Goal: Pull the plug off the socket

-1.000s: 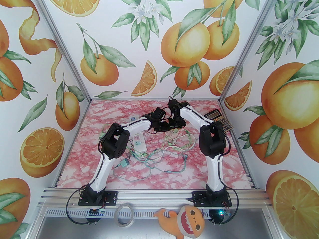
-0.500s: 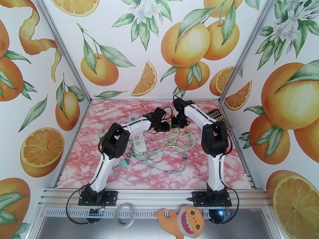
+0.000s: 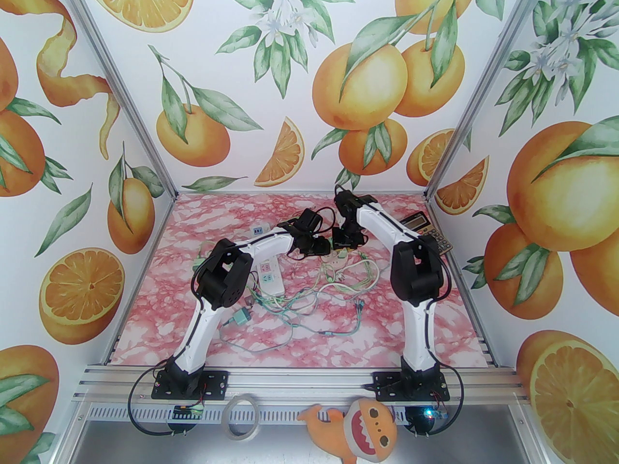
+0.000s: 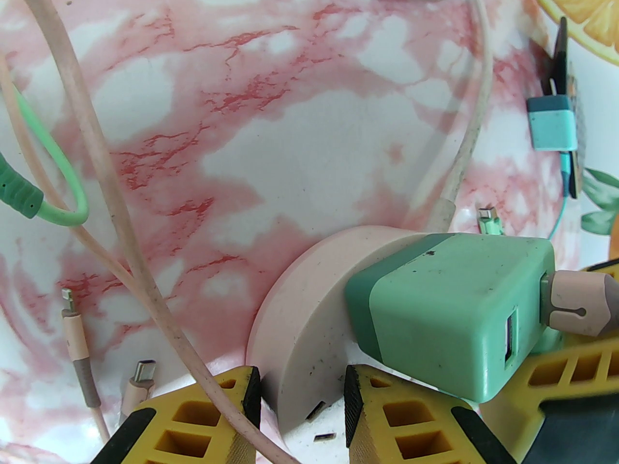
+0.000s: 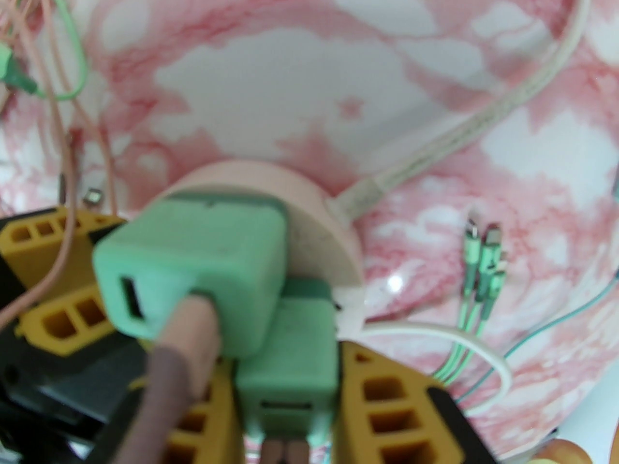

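We count two arms, two end effectors, one socket and two green plugs.

The left end effector [image 4: 301, 384] is closed on the rim of the round pink socket [image 4: 300, 317]. One yellow finger presses each side of the disc. The right end effector [image 5: 287, 372] is clamped on the lower plug [image 5: 290, 331], with a finger on each flank.

Both plugs sit in the socket face, near the far centre of the worktop [image 4: 290, 138], between the two wrists. The socket is tipped up on its edge, with its face turned toward the right end effector.

The lower plug's long axis runs straight out from that face. Its dark green end is against the socket and its port end points toward the right wrist camera. The upper plug [image 5: 193, 259] lies parallel just beside it, and a pink cable [image 4: 580, 307] is inserted in its outer end.

In the top view, one white power strip [image 3: 268, 276] lies beside the left arm. One calculator [image 3: 428, 232] lies at the right edge, and a tangle of thin cables [image 3: 300, 307] lies between the arms. Three green connector tips [image 5: 483, 259] lie together near the socket.

The worktop is pink-and-white marble patterned. The enclosure walls [image 3: 290, 65] carry an orange-and-leaf print on an aluminium frame.
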